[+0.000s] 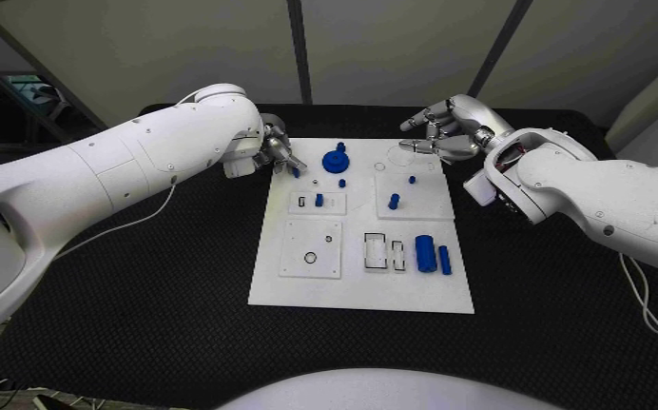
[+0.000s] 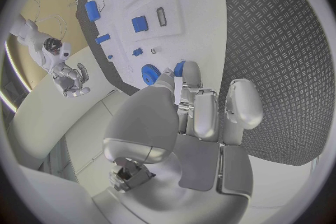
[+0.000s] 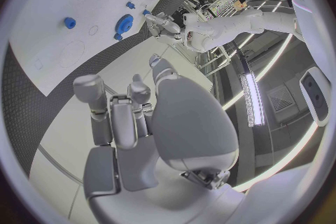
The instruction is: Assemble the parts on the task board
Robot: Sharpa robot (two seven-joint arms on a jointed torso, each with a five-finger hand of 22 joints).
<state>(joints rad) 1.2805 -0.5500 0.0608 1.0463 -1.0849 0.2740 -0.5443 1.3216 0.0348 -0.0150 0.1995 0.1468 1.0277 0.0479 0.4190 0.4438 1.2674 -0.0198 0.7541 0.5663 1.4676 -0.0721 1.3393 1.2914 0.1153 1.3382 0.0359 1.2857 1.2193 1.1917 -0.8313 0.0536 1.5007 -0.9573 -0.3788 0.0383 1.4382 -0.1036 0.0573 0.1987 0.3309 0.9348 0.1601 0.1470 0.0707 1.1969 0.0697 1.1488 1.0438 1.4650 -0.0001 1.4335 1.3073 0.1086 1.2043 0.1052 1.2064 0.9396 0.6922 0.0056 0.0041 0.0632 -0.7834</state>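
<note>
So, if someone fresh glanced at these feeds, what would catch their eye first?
Probably the white task board in the middle of the black table, dotted with small blue parts, the big blue gear near its far edge standing out. Next, the left hand pinching a small blue piece at the board's far-left corner, while the right hand hovers over the far-right corner.

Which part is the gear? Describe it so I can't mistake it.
On the white task board, look at the far edge, close to the left hand. The blue gear lies there: a round toothed disc with a raised hub, larger than the small blue pegs beside it.
</note>
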